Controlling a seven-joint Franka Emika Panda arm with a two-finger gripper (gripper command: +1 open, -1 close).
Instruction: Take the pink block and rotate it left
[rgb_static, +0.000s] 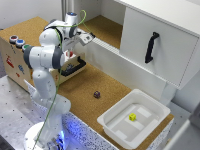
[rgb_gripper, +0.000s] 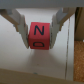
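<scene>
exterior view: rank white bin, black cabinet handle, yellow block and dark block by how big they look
1. white bin, by far the largest
2. black handle
3. yellow block and dark block: both tiny and look about alike, so no ranking between them.

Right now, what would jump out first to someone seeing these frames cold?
In the wrist view, the pink block with dark lettering fills the middle, held between the gripper's two fingers. In the exterior view, the white arm dominates the exterior view's left over the cork table. Toward the exterior view's right, a white bin holds a small yellow block, and a small dark block lies on the cork.
</scene>
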